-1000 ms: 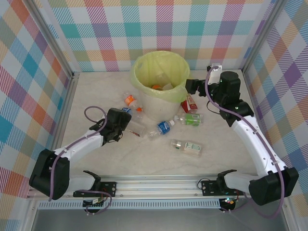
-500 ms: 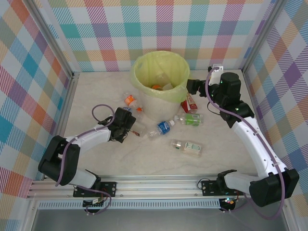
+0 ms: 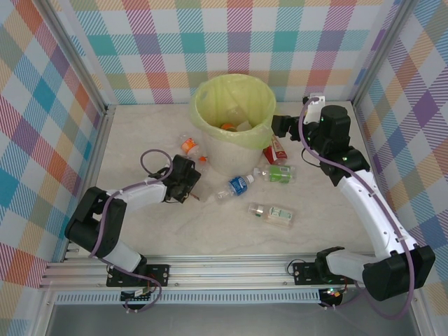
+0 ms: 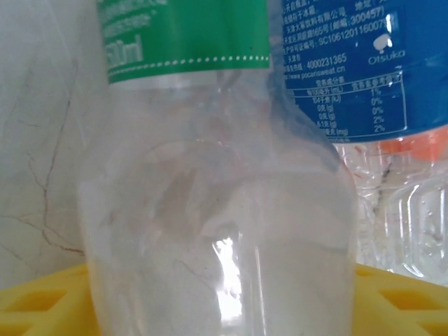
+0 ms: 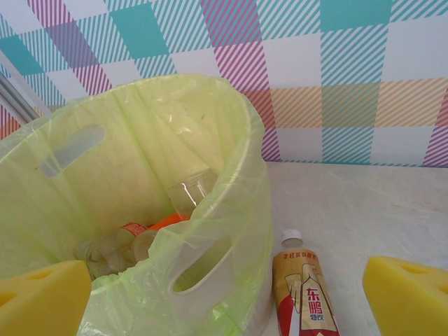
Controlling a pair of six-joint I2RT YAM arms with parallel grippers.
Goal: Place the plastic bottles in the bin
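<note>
Left of bin (image 3: 231,148), left claw (image 3: 194,186) brackets green-label bottle (image 4: 210,210), cannot tell grip; right of bin, right claw (image 3: 275,126) wide open, empty.

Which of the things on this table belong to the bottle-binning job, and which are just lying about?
Job: bag-lined bin; orange-label bottle; blue-label bottle; green-label bottle; red-label bottle; pale-label bottle; clear bottle at left gripper.
Not job: purple cables; aluminium rail.

Clear bin (image 3: 198,105) mouth (bottles (image 3: 239,185) around base)
</note>
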